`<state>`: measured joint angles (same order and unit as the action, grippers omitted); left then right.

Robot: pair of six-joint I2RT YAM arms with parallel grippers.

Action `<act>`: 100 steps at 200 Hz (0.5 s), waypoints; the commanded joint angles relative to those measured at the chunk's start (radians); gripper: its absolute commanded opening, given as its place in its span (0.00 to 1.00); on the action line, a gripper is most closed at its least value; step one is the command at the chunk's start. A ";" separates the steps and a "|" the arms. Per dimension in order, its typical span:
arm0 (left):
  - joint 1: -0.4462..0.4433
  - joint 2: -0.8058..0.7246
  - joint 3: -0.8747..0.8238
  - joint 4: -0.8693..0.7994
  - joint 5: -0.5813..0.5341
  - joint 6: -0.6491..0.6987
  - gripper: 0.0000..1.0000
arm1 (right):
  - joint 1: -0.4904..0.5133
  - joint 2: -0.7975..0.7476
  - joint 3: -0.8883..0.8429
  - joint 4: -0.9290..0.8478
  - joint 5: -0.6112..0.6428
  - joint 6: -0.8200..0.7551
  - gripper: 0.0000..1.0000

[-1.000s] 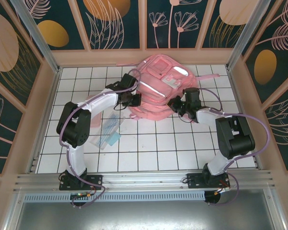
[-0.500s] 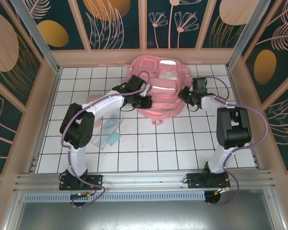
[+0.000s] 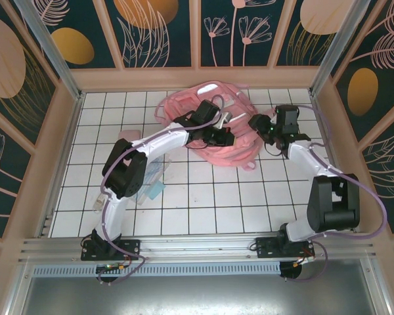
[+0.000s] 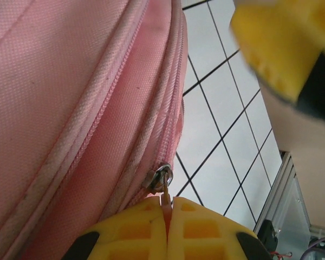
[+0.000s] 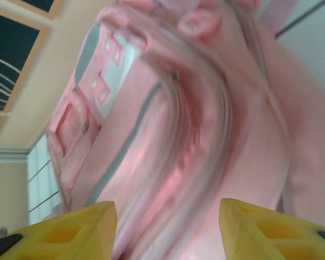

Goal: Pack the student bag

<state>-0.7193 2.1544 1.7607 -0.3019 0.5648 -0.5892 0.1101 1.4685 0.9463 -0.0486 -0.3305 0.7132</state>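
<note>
Top external: bag lengthwise L-R; left end effector tight on zip-pull, right apart

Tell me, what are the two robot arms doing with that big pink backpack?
The left gripper is pinched shut on the zipper pull of the pink backpack, which lies at the far side of the tiled table. The right gripper is open, facing the bag and holding nothing.
</note>
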 commanded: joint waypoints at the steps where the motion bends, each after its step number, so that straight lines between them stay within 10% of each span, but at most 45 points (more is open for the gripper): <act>1: 0.010 -0.010 0.046 0.087 0.024 -0.005 0.00 | 0.018 -0.014 -0.079 0.056 -0.111 0.113 0.54; 68: -0.012 -0.084 -0.096 0.096 0.094 0.035 0.00 | 0.075 0.134 -0.127 0.351 -0.165 0.253 0.52; 100: -0.011 -0.118 -0.165 0.064 0.077 0.068 0.00 | 0.085 0.166 -0.137 0.385 -0.116 0.250 0.05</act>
<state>-0.7067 2.1227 1.6360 -0.2344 0.5682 -0.5766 0.1860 1.6051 0.8104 0.2146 -0.4835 0.9352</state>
